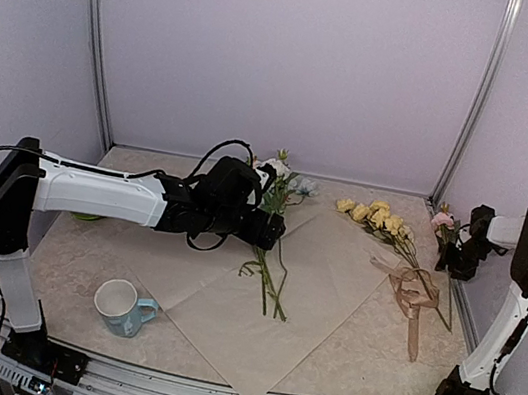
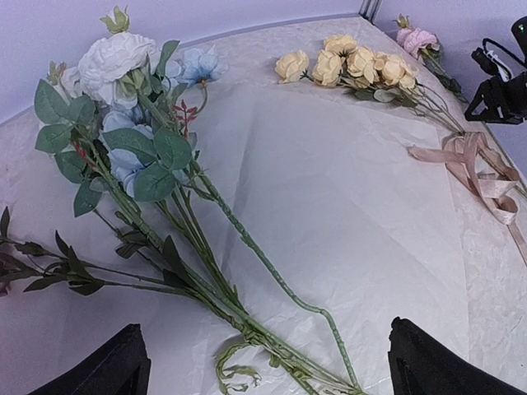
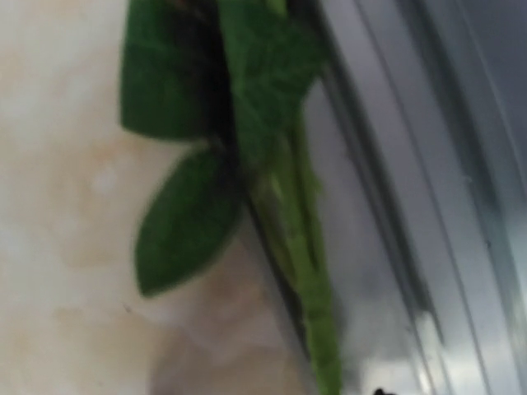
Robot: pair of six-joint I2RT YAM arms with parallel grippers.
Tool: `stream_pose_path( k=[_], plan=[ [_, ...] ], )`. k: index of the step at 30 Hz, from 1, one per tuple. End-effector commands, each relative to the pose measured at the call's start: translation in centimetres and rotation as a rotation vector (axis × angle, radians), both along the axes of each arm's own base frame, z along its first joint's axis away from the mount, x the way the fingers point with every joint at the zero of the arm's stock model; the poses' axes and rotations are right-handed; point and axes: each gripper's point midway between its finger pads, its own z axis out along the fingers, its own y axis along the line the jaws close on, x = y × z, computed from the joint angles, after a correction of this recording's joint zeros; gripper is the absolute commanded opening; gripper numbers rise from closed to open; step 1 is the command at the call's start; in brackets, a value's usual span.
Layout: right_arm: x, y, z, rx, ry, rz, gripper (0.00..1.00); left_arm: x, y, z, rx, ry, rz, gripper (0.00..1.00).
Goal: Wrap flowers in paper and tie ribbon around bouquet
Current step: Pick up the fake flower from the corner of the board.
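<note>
Left pincer (image 2: 265, 366), mine: jaws wide, empty, over thin creased peach paper (image 2: 346, 214). Flowers (image 2: 148, 156), ribbed green stems, lie on sheet. Satin ribbon (image 2: 478, 173) looped at right. My right pincer (image 1: 455, 255): about half open, closing, beside pink flower (image 1: 442, 219).

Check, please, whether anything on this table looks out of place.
The white and pale blue flowers lie on the peach-pink wrapping paper, the yellow flowers beside its right edge, one pink flower off it at the far right, so not all are bunched together. The tan satin ribbon lies tangled over the yellow flowers' stems.
</note>
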Motion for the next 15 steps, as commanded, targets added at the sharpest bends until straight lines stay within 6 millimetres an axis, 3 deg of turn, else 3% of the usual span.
stream_pose_path(
  k=[1,4,8,12,15],
  plan=[
    [-0.5,-0.1,-2.0,0.041,0.02,-0.014,0.56,0.1,-0.1,1.5,0.009,-0.045,-0.016,0.99],
    [-0.8,0.3,-2.7,0.061,0.044,0.0,0.5,0.3,-0.1,1.8,0.011,-0.058,-0.012,0.99],
    [-1.1,2.0,-2.6,0.131,0.023,0.04,0.19,0.3,-0.3,1.9,0.002,-0.06,-0.021,0.99],
    [-1.1,2.4,-1.7,0.085,0.011,0.072,0.01,0.2,-0.6,1.7,0.003,-0.057,-0.03,0.99],
    [-0.7,2.3,-1.0,0.007,0.015,0.099,0.0,0.2,-0.6,1.6,0.009,-0.059,-0.032,0.99]
  ],
)
